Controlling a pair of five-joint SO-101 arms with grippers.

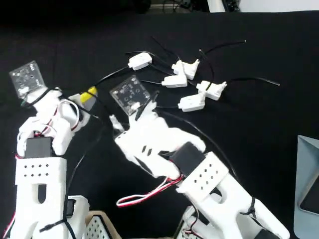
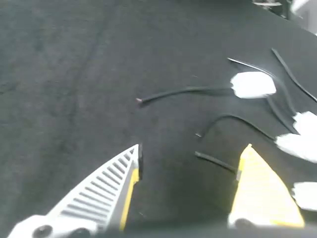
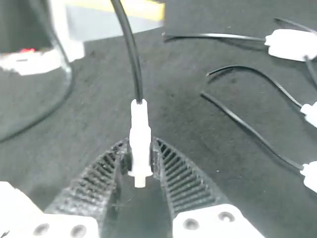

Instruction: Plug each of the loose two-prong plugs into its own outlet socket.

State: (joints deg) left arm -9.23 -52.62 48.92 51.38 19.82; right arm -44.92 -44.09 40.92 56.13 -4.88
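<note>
Right claw [image 3: 140, 158] pinching white plug [image 3: 139, 121] by its body, left claw [image 2: 192, 148] agape, empty

gripped plug [image 3: 139, 124] half hidden, grey container [image 1: 307, 164] cut off

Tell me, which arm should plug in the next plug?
Right, probably: the right gripper is shut on a white plug, while the left gripper is open and holds nothing.
</note>
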